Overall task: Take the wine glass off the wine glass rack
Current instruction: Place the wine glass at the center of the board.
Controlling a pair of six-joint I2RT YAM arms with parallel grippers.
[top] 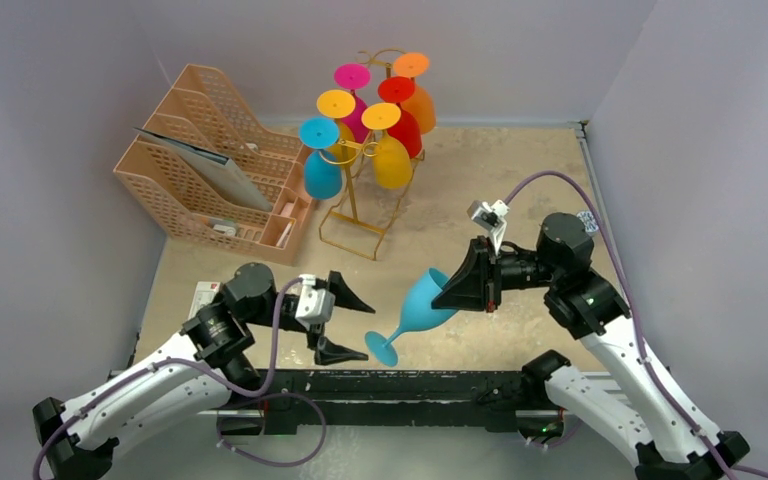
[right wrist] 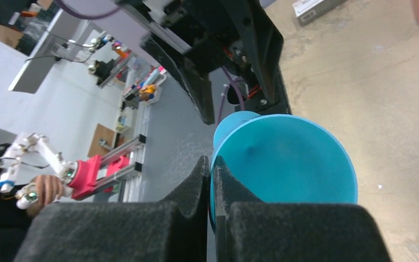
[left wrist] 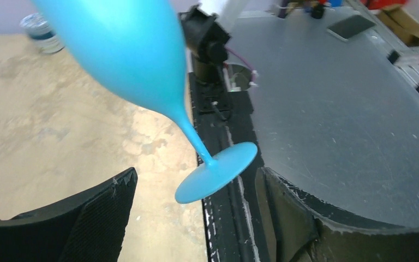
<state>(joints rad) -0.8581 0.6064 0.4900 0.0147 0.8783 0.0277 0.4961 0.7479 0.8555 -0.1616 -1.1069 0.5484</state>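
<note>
A light blue wine glass (top: 422, 305) hangs tilted near the table's front edge, bowl toward the right, foot (top: 381, 348) low. My right gripper (top: 457, 285) is shut on the bowl's rim; in the right wrist view the pads (right wrist: 210, 164) pinch the wall of the glass (right wrist: 289, 158). My left gripper (top: 365, 330) stands open just left of the foot, not touching it. The left wrist view shows the foot (left wrist: 216, 172) between my open left gripper's (left wrist: 196, 218) fingers. The gold wire wine glass rack (top: 360, 200) stands at the back with several coloured glasses hanging upside down.
A peach lattice file organizer (top: 215, 170) with papers stands at the back left, beside the rack. A white card (top: 205, 295) lies by the left arm. The black base rail (top: 400, 385) runs along the near edge. Grey walls enclose three sides.
</note>
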